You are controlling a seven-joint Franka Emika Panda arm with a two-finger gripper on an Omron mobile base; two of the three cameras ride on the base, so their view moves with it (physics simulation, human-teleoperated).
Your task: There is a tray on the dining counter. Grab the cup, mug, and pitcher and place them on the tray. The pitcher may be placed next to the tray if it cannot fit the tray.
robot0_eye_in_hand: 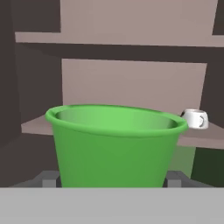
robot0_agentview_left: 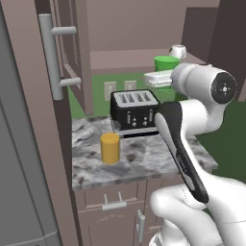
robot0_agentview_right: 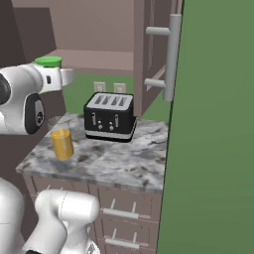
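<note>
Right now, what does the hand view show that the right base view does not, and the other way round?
Hand view, not the right base view: a small white mug with a side handle, on a ledge behind.
Right base view, not the hand view: a black four-slot toaster and a plain yellow cylinder pitcher, standing apart on the small marbled counter.
Both: the bright green tumbler.

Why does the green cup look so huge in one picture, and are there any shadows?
Hand view: the cup sits right at the lens, so it looms, while the mug behind looks tiny. Left base view: the pitcher casts hardly any shadow on the marbled counter; lighting is flat and rendered.
</note>
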